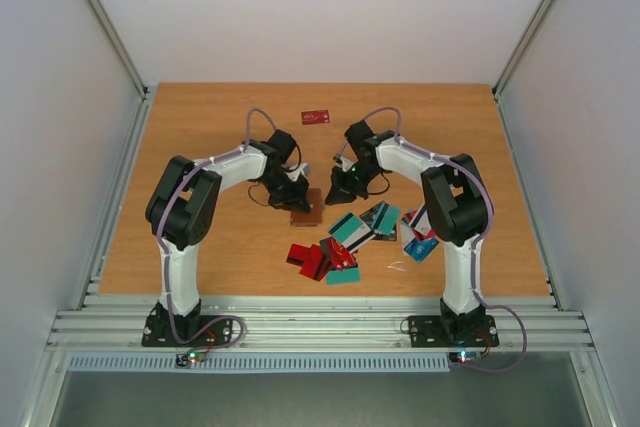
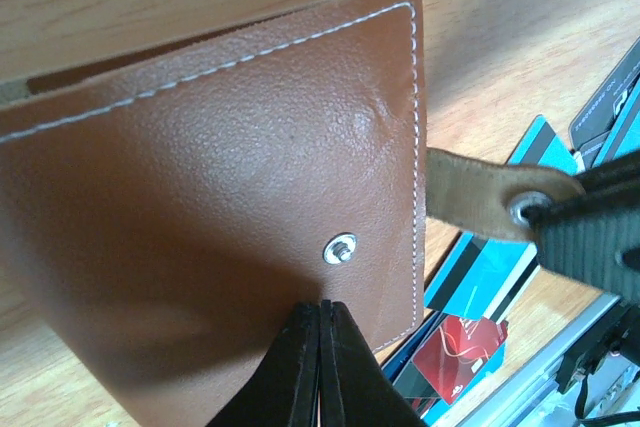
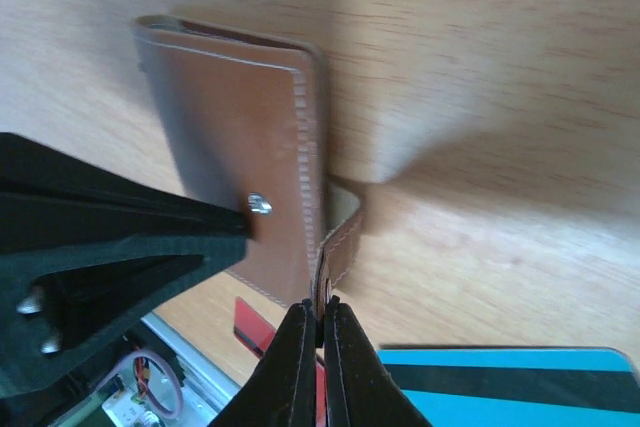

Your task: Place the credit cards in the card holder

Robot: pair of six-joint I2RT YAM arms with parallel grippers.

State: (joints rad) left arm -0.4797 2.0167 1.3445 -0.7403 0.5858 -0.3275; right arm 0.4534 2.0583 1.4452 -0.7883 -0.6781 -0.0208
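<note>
Your left hand (image 2: 320, 312) has its fingers together, tips pressed down on the brown face of the holder (image 2: 220, 177) just below the stud (image 2: 341, 248). It pins the holder flat to the desk (image 1: 200, 127) rather than gripping it. Your right hand (image 3: 320, 309) is clamped on the strap (image 3: 342, 232), which stands off the holder's edge on the right arm's side, its snap apart from the stud. The holder lies mid-desk between the two arms, with the cards (image 1: 345, 242) scattered just nearer the bases and one red card (image 1: 316, 117) well apart at the far side. The step, as I judge it, is opening the holder. Draw the strap up and away from the stud in a slow arc, and bear straight down with the left tips so the leather neither slides nor lifts with the pull. Pinch near the strap's end, squarely, since so thin a hold could slip. Neither hand has a card, so expose the pocket fully before reaching for one.
</note>
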